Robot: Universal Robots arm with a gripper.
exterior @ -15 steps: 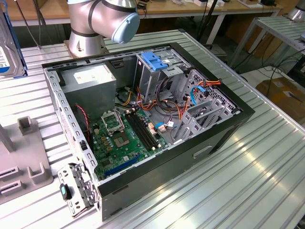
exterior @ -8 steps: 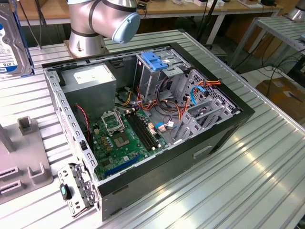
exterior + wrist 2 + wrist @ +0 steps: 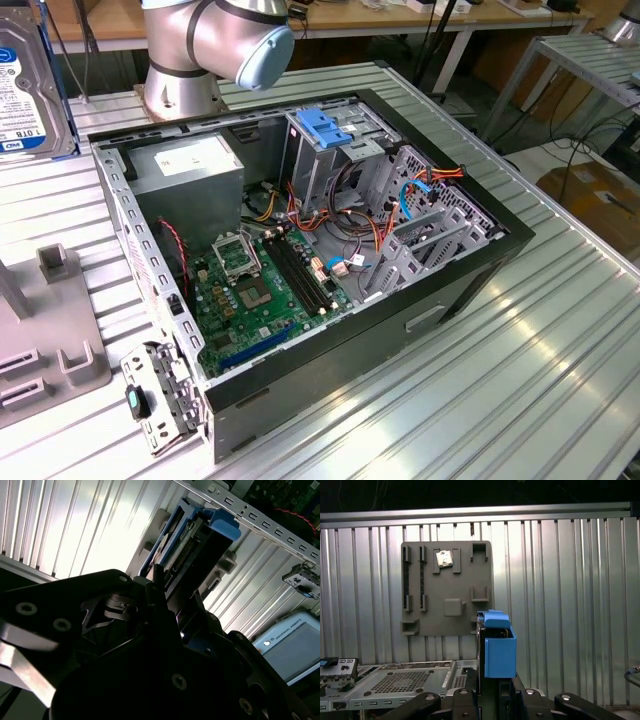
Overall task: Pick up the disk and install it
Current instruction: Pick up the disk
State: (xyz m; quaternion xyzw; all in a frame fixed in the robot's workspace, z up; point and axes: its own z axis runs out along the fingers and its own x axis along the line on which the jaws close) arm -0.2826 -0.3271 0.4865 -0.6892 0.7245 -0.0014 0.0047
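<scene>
The disk (image 3: 30, 85) hangs in the air at the exterior view's far left, its blue-and-white label facing the camera. In the first wrist view the disk (image 3: 496, 647) stands on edge, with a blue side rail toward the camera. My gripper (image 3: 492, 692) is shut on its upper end. In the second wrist view the disk (image 3: 200, 540) sticks out past my dark gripper (image 3: 170, 595), its connector edge and blue rails showing. The open computer case (image 3: 480, 265) lies on its side to the disk's right in the exterior view. The drive cage with a blue latch (image 3: 325, 125) is at its back.
A grey fixture plate (image 3: 50, 330) with slots lies below the disk, and the first wrist view shows the plate (image 3: 445, 587) carrying a small chip (image 3: 444, 558). The arm's base (image 3: 210, 40) stands behind the case. A grey power supply box (image 3: 190, 170) and the motherboard (image 3: 260, 290) fill the case. A pendant screen (image 3: 295, 650) lies nearby.
</scene>
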